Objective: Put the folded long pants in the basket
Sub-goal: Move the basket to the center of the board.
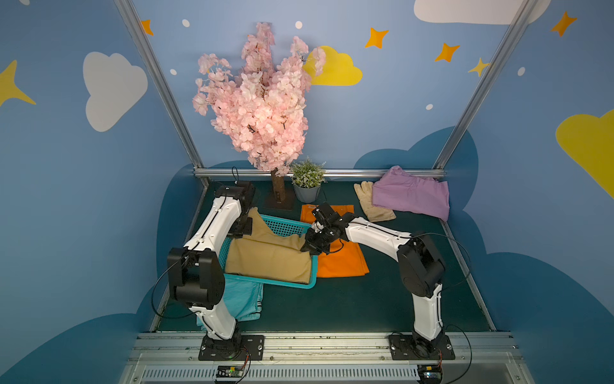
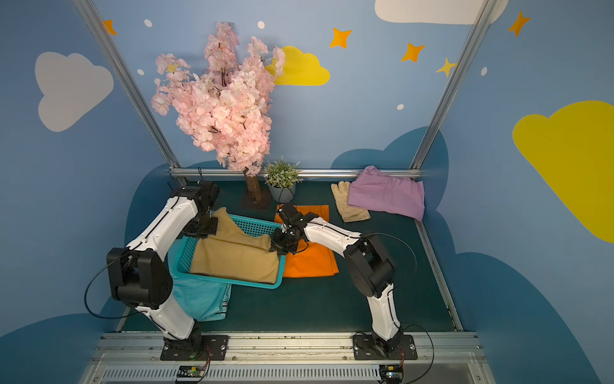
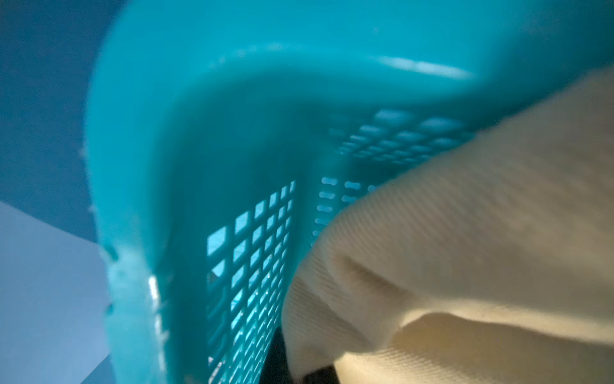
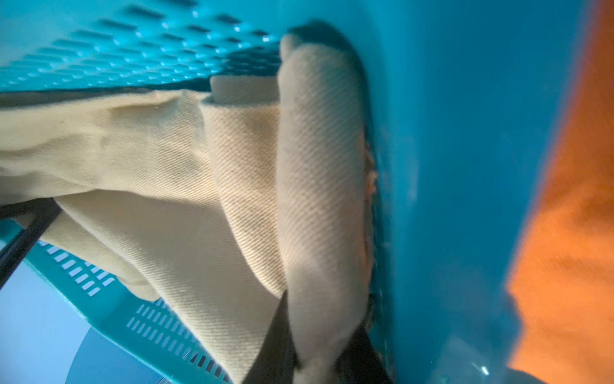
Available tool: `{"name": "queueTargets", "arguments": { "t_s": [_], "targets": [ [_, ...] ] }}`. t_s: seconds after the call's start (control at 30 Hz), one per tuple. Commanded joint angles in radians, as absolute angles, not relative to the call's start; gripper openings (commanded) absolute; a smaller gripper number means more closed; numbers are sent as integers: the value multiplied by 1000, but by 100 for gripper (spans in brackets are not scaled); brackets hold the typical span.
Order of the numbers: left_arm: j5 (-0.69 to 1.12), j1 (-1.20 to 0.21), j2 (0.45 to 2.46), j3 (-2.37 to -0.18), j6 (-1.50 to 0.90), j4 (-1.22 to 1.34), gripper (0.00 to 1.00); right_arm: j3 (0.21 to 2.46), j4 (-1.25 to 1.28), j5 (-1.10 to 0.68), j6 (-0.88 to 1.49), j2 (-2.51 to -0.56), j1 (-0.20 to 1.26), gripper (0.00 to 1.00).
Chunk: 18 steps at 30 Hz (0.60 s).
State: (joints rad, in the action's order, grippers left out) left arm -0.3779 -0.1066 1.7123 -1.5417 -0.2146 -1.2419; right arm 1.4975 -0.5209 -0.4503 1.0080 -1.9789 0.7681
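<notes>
The teal basket (image 1: pixel 275 284) (image 2: pixel 232 282) sits left of centre, and the tan folded long pants (image 1: pixel 269 256) (image 2: pixel 236 256) fill it. My left gripper (image 1: pixel 242 231) is shut on the pants' far left corner, which is pulled up into a peak over the rim. My right gripper (image 1: pixel 307 246) (image 4: pixel 315 362) is shut on a tan fold at the far right corner, against the basket wall (image 4: pixel 448 166). Dark fingers (image 4: pixel 274 349) flank that fold. Orange pants (image 1: pixel 342 262) lie right of the basket. Light teal pants (image 1: pixel 242 299) lie partly under its near edge. Lilac pants (image 1: pixel 412 196) lie at the back right.
Cream gloves (image 1: pixel 368 202) lie beside the lilac pants. A pink blossom tree (image 1: pixel 259 109) and a small potted plant (image 1: pixel 307 181) stand at the back centre. Metal rails edge the dark green table (image 1: pixel 365 299).
</notes>
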Motion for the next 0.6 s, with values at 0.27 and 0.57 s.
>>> {"name": "queueTargets", "arguments": {
  "t_s": [0.27,0.57],
  "targets": [
    [-62,-375,1745,-1518,-525,-1179,2,1193,-782,-599,579,-1768,320,0],
    [-62,-556,1812,-1582,-622,-1197,2,1241,-870,-618,491,-1678,252,0]
  ]
}}
